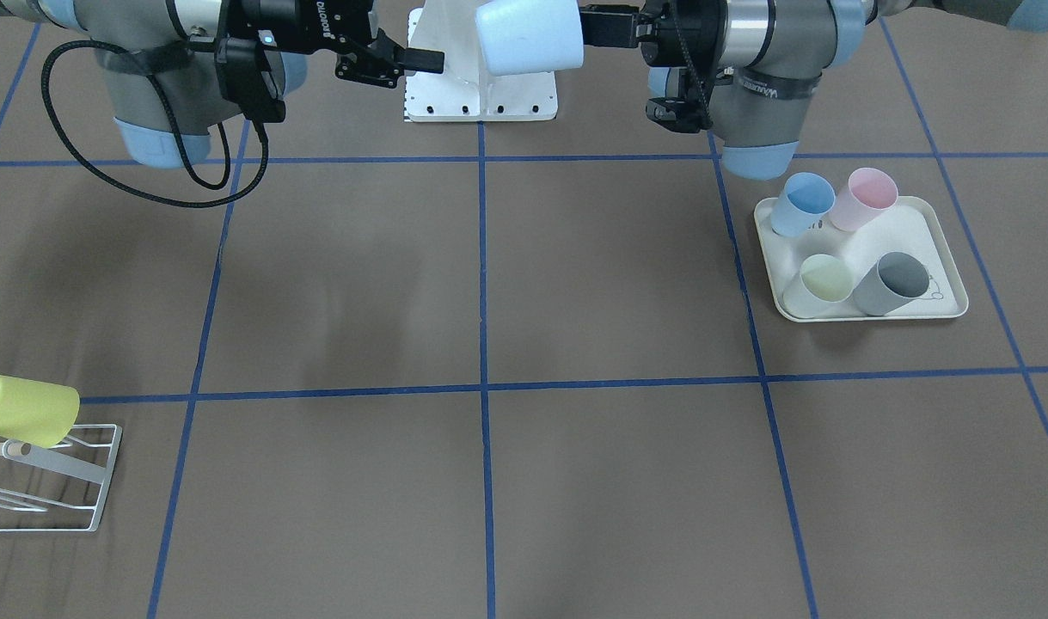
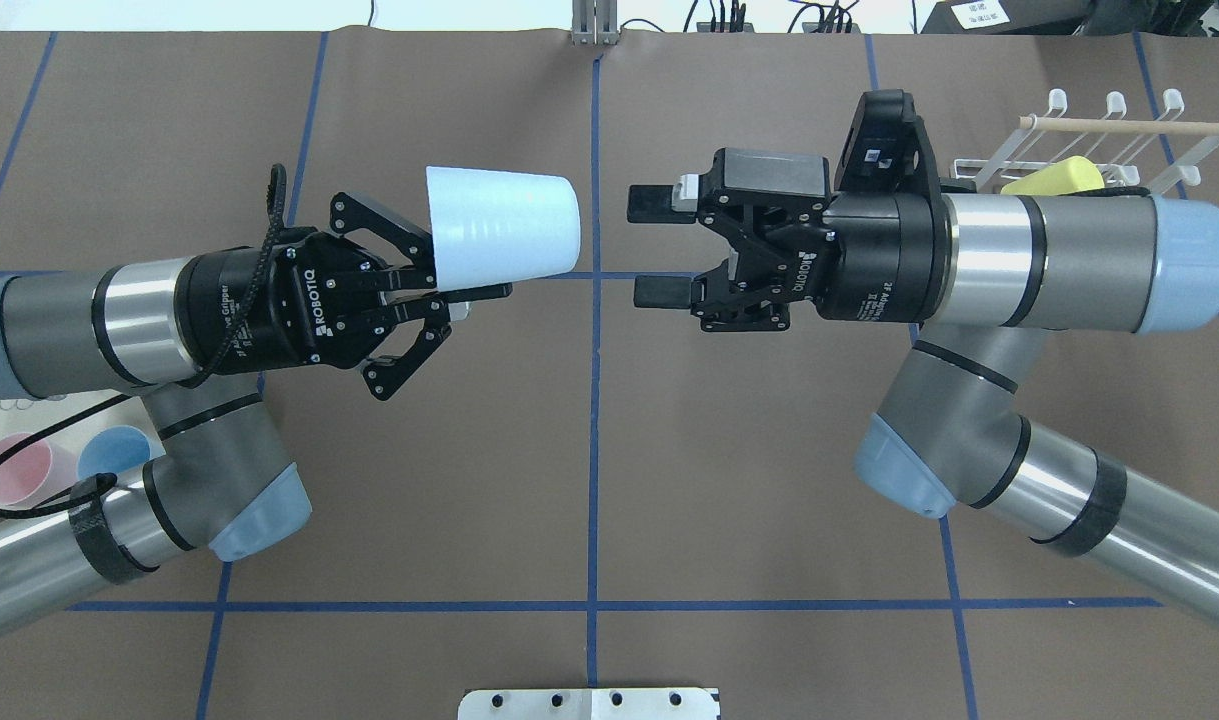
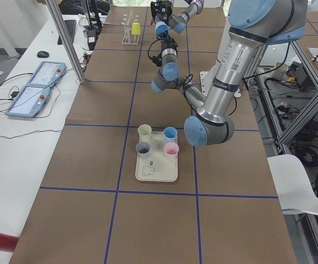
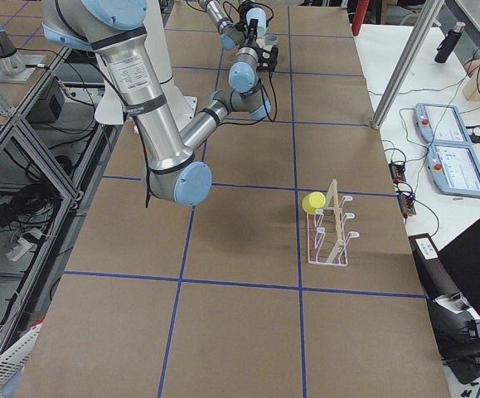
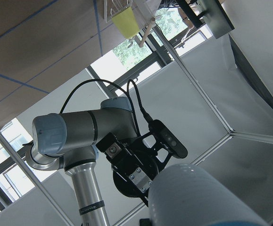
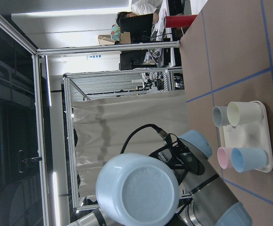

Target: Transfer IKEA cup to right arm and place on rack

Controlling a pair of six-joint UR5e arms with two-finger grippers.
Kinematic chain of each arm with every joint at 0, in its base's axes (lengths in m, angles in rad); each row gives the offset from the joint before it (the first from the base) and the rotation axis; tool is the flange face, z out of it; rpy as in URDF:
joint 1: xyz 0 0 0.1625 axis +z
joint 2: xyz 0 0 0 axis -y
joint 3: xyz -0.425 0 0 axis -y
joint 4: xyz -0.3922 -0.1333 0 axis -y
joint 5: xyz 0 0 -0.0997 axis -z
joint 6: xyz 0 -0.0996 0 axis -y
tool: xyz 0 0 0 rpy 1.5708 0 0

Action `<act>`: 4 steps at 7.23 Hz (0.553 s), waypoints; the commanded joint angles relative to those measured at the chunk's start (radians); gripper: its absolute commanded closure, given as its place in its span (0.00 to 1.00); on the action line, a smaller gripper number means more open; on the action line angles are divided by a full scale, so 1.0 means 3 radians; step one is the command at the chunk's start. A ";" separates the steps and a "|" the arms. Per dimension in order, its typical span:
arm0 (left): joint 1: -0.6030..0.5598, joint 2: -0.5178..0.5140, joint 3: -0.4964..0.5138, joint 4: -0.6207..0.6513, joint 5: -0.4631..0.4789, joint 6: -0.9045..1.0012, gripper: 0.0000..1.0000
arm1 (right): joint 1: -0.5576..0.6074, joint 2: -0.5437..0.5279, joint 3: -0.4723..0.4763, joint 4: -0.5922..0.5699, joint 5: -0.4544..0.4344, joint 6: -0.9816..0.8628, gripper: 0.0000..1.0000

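Mid-handover, the left gripper (image 2: 474, 288) pinched the rim of the cup (image 2: 504, 235), and the right gripper (image 2: 654, 248), spread wide near the cup's base, likely needed to advance and clamp.

Four cups (image 1: 826, 279) are seen on a cream tray (image 1: 910, 228). It is set toward the table's (image 1: 575, 275) left end.
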 commanded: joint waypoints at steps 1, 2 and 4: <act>0.0098 -0.0008 -0.0018 -0.0102 0.0035 -0.0028 1.00 | -0.0100 0.0077 -0.0002 0.0000 -0.0160 -0.0005 0.01; 0.0144 -0.0008 -0.0058 -0.0128 0.0157 -0.0033 1.00 | -0.0121 0.0082 -0.0023 0.0000 -0.0166 -0.0015 0.01; 0.0236 -0.0018 -0.0053 -0.0133 0.0219 -0.0028 1.00 | -0.0141 0.0087 -0.0023 0.0005 -0.0171 -0.0015 0.01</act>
